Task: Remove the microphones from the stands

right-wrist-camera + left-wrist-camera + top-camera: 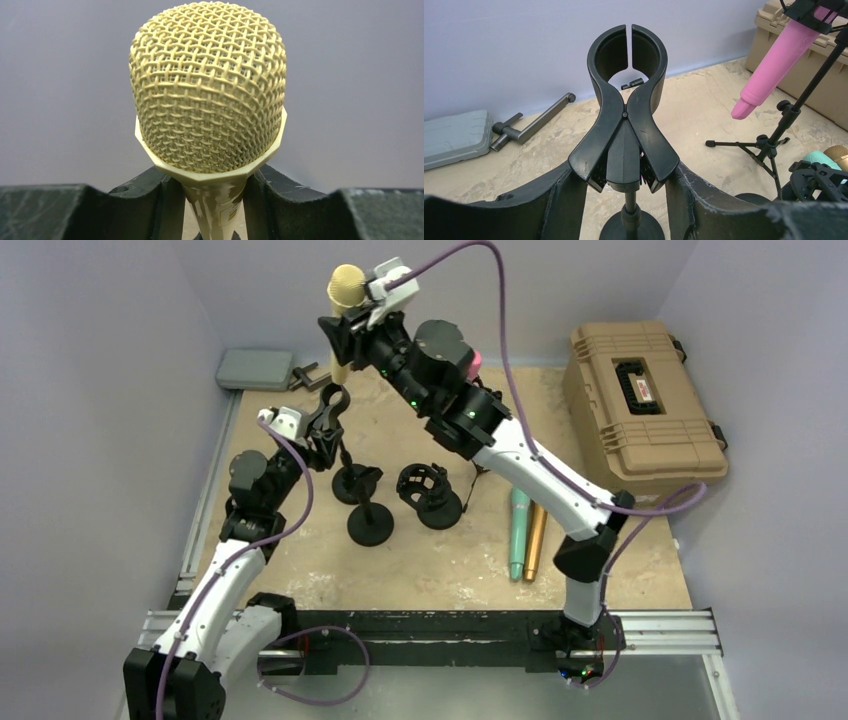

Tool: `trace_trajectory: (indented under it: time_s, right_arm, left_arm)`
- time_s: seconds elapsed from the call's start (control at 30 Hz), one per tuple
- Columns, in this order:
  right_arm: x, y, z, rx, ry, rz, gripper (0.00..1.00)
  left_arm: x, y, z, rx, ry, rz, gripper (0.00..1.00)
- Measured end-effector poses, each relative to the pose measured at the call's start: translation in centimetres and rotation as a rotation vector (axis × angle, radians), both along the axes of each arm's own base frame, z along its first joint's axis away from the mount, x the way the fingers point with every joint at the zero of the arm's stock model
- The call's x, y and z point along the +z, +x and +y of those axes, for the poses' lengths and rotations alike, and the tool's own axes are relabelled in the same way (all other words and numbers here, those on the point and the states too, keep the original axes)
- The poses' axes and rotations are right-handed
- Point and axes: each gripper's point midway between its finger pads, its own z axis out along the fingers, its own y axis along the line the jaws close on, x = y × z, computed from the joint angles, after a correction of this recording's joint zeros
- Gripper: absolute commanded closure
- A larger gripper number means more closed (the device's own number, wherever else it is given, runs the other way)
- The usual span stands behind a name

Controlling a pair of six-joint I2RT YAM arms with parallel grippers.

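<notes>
Microphone (346, 290): cream, mesh head up, held in the air at 12 o'clock from the clip (333, 400) in the top view, out of its ring.
Right gripper (347, 338): fingers pinching the microphone's handle just below the head.
Left gripper (624, 175): squeezed onto the clip's two lower levers; the ring above holds nothing.
Stand (370, 525): upright on its round base on the table.
Tan case (640, 405): at 2 o'clock from the stand, well apart.

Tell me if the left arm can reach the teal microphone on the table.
Probably not yet: the left gripper is shut on the stand clip, and a shock-mount stand sits between it and the teal microphone.
</notes>
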Motion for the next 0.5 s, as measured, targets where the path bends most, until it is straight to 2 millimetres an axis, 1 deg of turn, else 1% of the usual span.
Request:
trace_trajectory:
  time_s: [0.03, 0.07, 0.13, 0.2, 0.23, 0.33, 0.47, 0.5]
  right_arm:
    - [0.7, -0.6, -0.9, -0.002, 0.016, 0.003, 1.0]
    - [1.2, -1.2, -2.0, -0.006, 0.028, 0.01, 1.0]
    - [1.5, -2.6, -4.3, -0.01, 0.042, 0.027, 1.0]
    - [1.1, -4.3, -6.9, -0.011, 0.05, 0.049, 1.0]
    - [0.6, -5.2, -8.4, -0.013, 0.055, 0.062, 1.0]
    - [-0.8, -7.4, -12.1, -0.025, 0.068, 0.093, 1.0]
    - [-3.8, -9.9, -16.7, -0.061, 0.072, 0.148, 1.0]
    - [-4.6, -10.3, -17.5, -0.07, 0.067, 0.164, 1.0]
  left_arm:
    - [0.0, 0.0, 0.0, 0.001, 0.002, 0.004, 1.0]
    - [0.1, 0.0, 0.0, 0.001, 0.003, 0.006, 0.97]
    - [0.0, 0.0, 0.0, 0.006, 0.005, 0.014, 0.88]
    - [0.0, 0.0, 0.1, 0.013, 0.004, 0.022, 0.78]
    - [0.0, 0.1, 0.1, 0.016, 0.002, 0.026, 0.74]
    - [0.0, 0.2, 0.1, 0.021, -0.001, 0.039, 0.63]
    - [0.1, 0.3, 0.2, 0.028, -0.003, 0.056, 0.47]
    - [0.1, 0.3, 0.2, 0.031, -0.007, 0.058, 0.43]
